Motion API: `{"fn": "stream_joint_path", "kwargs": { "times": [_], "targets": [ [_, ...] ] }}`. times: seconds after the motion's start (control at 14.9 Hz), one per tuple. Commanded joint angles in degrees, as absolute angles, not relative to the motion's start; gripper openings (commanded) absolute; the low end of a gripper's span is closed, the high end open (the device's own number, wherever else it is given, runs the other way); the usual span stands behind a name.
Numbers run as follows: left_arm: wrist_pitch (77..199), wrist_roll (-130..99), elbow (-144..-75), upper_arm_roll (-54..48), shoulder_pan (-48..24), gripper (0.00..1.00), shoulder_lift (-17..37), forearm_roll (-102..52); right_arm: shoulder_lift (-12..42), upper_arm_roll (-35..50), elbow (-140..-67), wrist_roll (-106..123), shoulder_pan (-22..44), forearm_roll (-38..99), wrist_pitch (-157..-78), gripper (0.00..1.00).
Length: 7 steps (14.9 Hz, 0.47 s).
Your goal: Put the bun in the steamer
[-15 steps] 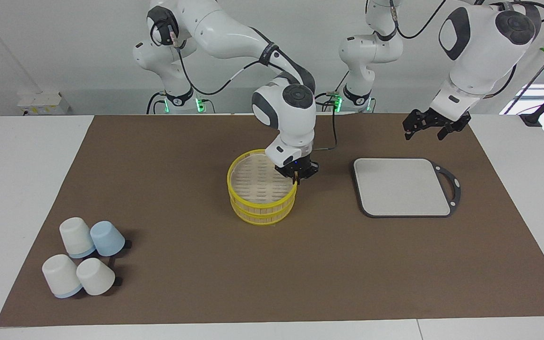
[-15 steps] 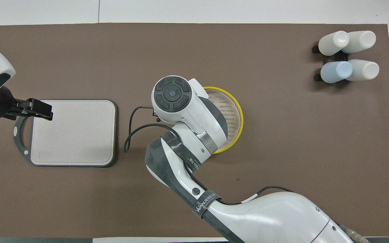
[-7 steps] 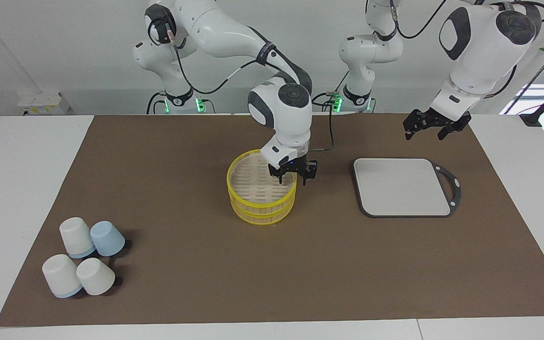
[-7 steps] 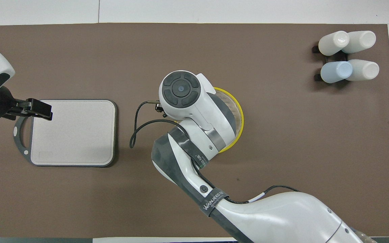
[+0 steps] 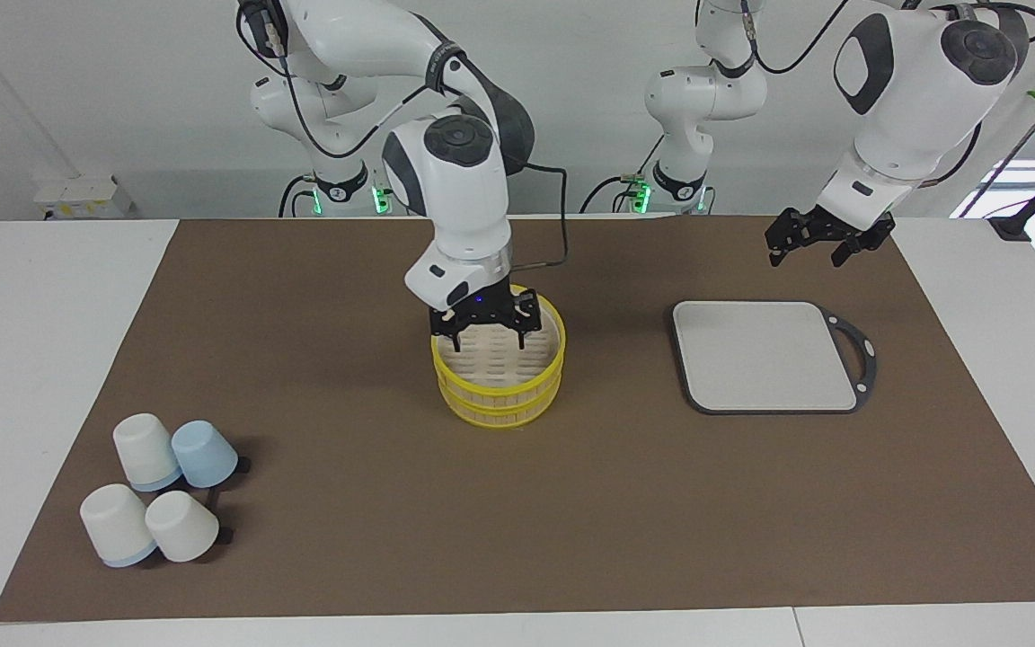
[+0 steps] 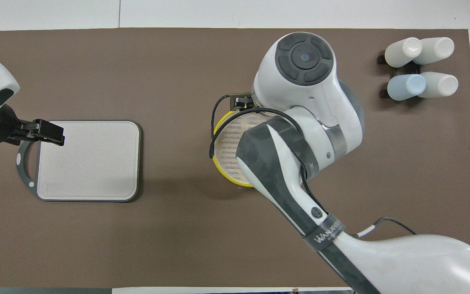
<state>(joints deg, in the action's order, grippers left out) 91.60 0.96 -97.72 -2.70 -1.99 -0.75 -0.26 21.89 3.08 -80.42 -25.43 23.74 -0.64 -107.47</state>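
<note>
Steamer (image 5: 498, 370) sits mid-mat, bun unseen. Right gripper (image 5: 487, 331) hangs released over it; the arm's strap (image 6: 327, 233) reads "WANJEED". Left gripper (image 5: 816, 244) waits, released, above the mat (image 5: 571, 503) near the board (image 5: 765, 359). White wall.

A robotics lab is shown: two white arms (image 5: 455, 171) are mounted at a white worktop (image 5: 50, 296) covered by a brown mat (image 5: 347, 503), plain white walls are seen, and cables and green-lit bases (image 5: 378, 199) are visible.
</note>
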Motion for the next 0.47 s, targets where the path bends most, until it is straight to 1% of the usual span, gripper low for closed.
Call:
{"fn": "stream_joint_path", "kwargs": {
  "times": [0.0,0.4],
  "targets": [
    [92.37,1.49,-98.61,-2.37,-2.55,1.0,-1.58,0.62,18.73,3.87,-81.83,-14.19,18.21,-0.7,-103.2,1.0],
    [92.37,1.49,-98.61,-2.37,-2.55,1.0,-1.58,0.62,14.16,3.87,-82.79,2.62,6.7,-0.35,-91.34,1.0]
  ]
}}
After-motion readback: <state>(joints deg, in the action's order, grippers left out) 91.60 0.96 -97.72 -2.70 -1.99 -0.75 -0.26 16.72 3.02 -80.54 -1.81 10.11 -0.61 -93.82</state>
